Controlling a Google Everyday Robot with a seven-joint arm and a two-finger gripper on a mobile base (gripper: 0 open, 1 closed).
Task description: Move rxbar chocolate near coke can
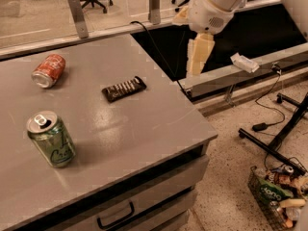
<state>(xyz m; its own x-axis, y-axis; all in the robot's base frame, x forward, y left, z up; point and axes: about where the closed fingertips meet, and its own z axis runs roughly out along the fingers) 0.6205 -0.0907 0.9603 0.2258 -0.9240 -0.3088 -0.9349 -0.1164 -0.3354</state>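
The rxbar chocolate (124, 88), a flat dark bar with pale lettering, lies on the grey table (159, 124) near its middle-right. The coke can (48, 70), orange-red with a silver top, lies on its side at the table's far left, well apart from the bar. My gripper (198, 61) hangs from the white arm beyond the table's right edge, above the dark gap, to the right of the bar and higher than it. It holds nothing that I can see.
A green can (51, 138) with dark scribbled lettering stands upright at the table's front left. A drawer with a handle (115, 216) is under the table. A basket of snacks (279, 196) sits on the floor at the right, next to a black stand leg and cables.
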